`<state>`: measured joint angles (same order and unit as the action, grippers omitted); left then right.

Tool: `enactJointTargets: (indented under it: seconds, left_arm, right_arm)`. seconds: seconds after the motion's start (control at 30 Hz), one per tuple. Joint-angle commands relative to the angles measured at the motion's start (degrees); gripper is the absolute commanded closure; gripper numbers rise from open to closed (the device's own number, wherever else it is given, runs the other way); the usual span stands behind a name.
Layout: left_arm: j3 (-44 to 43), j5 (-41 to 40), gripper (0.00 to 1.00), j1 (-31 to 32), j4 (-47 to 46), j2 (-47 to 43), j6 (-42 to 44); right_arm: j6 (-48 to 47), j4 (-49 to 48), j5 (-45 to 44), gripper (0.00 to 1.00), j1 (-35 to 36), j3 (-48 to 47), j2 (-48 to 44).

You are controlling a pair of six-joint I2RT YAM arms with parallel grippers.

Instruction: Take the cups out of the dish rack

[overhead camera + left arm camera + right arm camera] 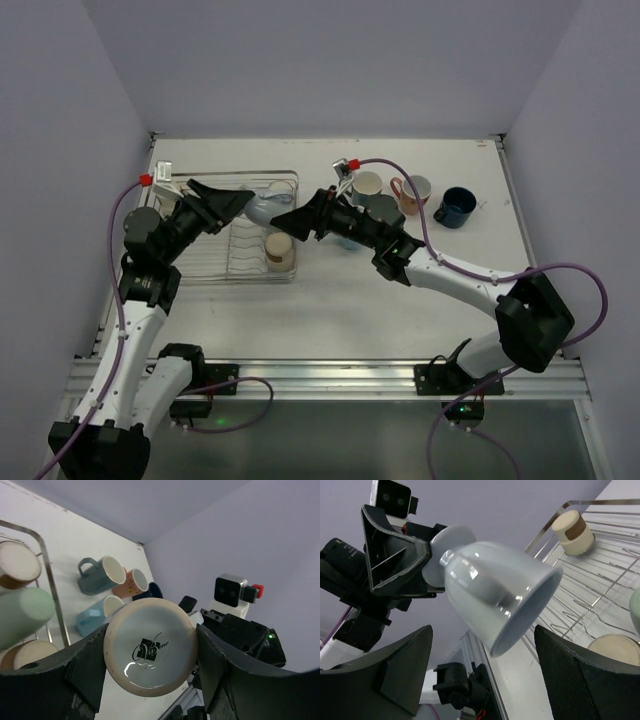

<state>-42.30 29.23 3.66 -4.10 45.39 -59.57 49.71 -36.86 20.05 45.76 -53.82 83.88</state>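
While four mugs (415,190) stand on the desk (330,300), the left end effector (249,204) grips a pale cup (263,209) by its foot above the rack's (245,262) right edge. The right end effector (280,221) hangs spread open at its mouth; at least three tumblers (280,250) lie in the rack, yet to go.
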Motion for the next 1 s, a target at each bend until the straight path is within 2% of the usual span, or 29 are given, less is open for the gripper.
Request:
enactJointTargets:
  seconds: [0.0, 0.07, 0.1, 0.17, 0.27, 0.33, 0.4, 0.43, 0.47, 0.5, 0.53, 0.57, 0.63, 0.67, 0.8, 0.87, 0.9, 0.93, 0.97]
  left_arm:
    - [-0.5, 3.3, 1.00, 2.4, -10.9, -2.1, -7.7]
    - [-0.1, 3.4, 1.00, 3.5, -11.3, -2.6, -8.7]
    - [0.1, 3.5, 1.00, 3.8, -11.7, -2.7, -9.2]
    - [1.0, 3.4, 1.00, 4.9, -12.5, -2.9, -10.3]
    - [2.0, 2.9, 1.00, 6.6, -13.2, -3.2, -11.1]
    - [2.7, 2.5, 0.97, 7.3, -13.2, -3.1, -11.2]
    - [3.0, 2.5, 0.82, 8.1, -13.2, -2.8, -10.9]
    - [3.3, 2.6, 0.72, 8.2, -12.9, -2.8, -10.6]
    - [3.4, 2.9, 0.50, 8.2, -12.6, -2.7, -9.8]
    - [3.4, 3.4, 0.39, 8.3, -12.3, -2.6, -9.2]
    - [2.8, 3.7, 0.29, 8.3, -11.2, -2.1, -7.2]
    - [2.2, 4.0, 0.14, 8.2, -10.0, -2.0, -5.7]
    - [-0.4, 4.4, 0.02, 8.2, -4.7, -1.2, 0.2]
    - [-1.5, 4.4, 0.00, 8.2, -2.6, -0.8, 2.6]
    - [-6.6, 1.9, 0.00, 8.2, 8.7, 0.0, 13.7]
    - [-7.5, 0.2, 0.00, 8.2, 13.7, -0.4, 19.8]
    - [-8.5, -1.5, 0.00, 8.2, 16.5, -0.5, 21.7]
    - [-8.8, -2.5, 0.00, 8.2, 18.0, -0.7, 25.9]
    - [-9.1, -4.9, 0.00, 8.2, 19.6, -0.8, 28.1]
  right_arm:
    - [-0.2, -7.6, -2.4, 0.16, 0.2, 0.8, -0.6]
    - [-0.3, -8.6, -2.0, 0.18, 0.3, 0.8, -1.1]
    - [-0.4, -9.3, -1.3, 0.22, 0.2, 0.8, -1.2]
    - [-0.4, -11.3, -0.6, 0.25, 0.3, 0.9, -1.3]
    - [0.2, -14.7, 0.2, 0.37, 0.5, 1.2, -1.3]
    - [1.7, -18.3, 1.1, 0.49, 0.5, 1.6, -1.2]
    - [3.1, -20.8, 1.3, 0.62, 0.5, 2.8, -1.3]
    - [3.5, -22.8, 1.5, 0.75, 0.5, 3.4, -1.5]
    - [3.7, -23.5, 1.4, 0.82, 0.5, 4.4, -1.8]
    - [3.8, -23.8, 1.0, 0.88, 0.6, 5.0, -2.3]
    - [3.6, -23.6, 0.4, 0.99, 0.5, 5.7, -3.6]
    - [3.2, -23.3, -0.6, 1.00, 0.4, 7.0, -4.5]
    - [2.0, -20.9, -0.7, 1.00, -0.1, 8.3, -7.3]
    - [1.4, -19.4, -0.5, 1.00, -0.5, 8.6, -8.2]
    - [-1.8, -9.8, -0.9, 1.00, -3.7, 10.1, -13.6]
    - [-4.3, -1.8, -0.9, 1.00, -6.6, 9.8, -17.4]
    - [-6.0, 3.2, -1.8, 1.00, -7.7, 8.9, -18.7]
    - [-8.5, 15.3, -3.4, 1.00, -8.5, 6.0, -20.1]
    - [-13.9, 21.7, -5.7, 1.00, -10.2, 4.2, -22.2]
